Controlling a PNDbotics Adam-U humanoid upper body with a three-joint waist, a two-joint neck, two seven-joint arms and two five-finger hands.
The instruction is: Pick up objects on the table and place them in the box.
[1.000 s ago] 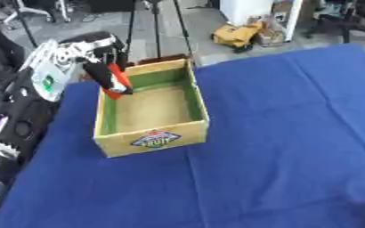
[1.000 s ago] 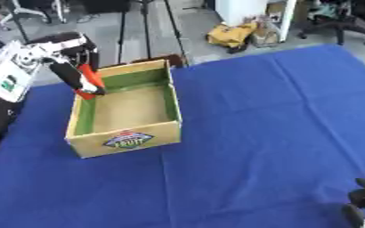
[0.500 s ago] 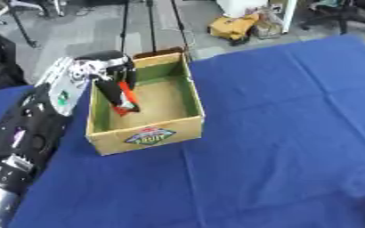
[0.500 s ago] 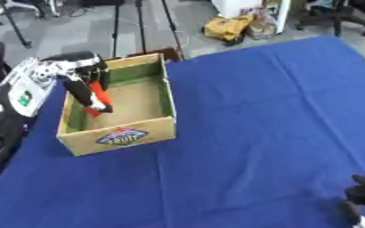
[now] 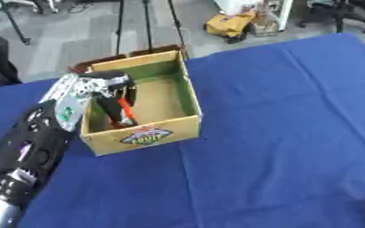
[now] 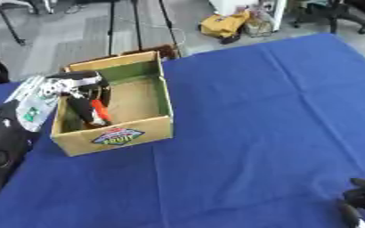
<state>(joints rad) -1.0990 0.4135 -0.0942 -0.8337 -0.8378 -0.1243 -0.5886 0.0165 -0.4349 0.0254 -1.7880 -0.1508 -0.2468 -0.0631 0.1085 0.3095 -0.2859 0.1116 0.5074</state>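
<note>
An open cardboard box [image 5: 187, 87] with a green inner lining and a fruit label on its front stands on the blue tablecloth [image 5: 287, 116], left of centre. My left hand [image 5: 98, 87] reaches over the box's left wall and down inside, its fingers curled round a red and black object [image 5: 125, 111] that sits low against the left inner wall. Whether the object touches the box floor is unclear. My right hand [image 6: 360, 201] shows only in the right eye view, at the lower right corner, with relaxed fingers and nothing in it.
The cloth spreads wide to the right of and in front of the box. Beyond the table's far edge lie grey floor, tripod legs [image 5: 148, 22], a yellow bag [image 5: 231, 24] and a chair base [image 6: 334, 13].
My left hand has gone from above the box's far left corner down into the box with the red object. The camera has also shifted, so the box sits differently in the picture.
</note>
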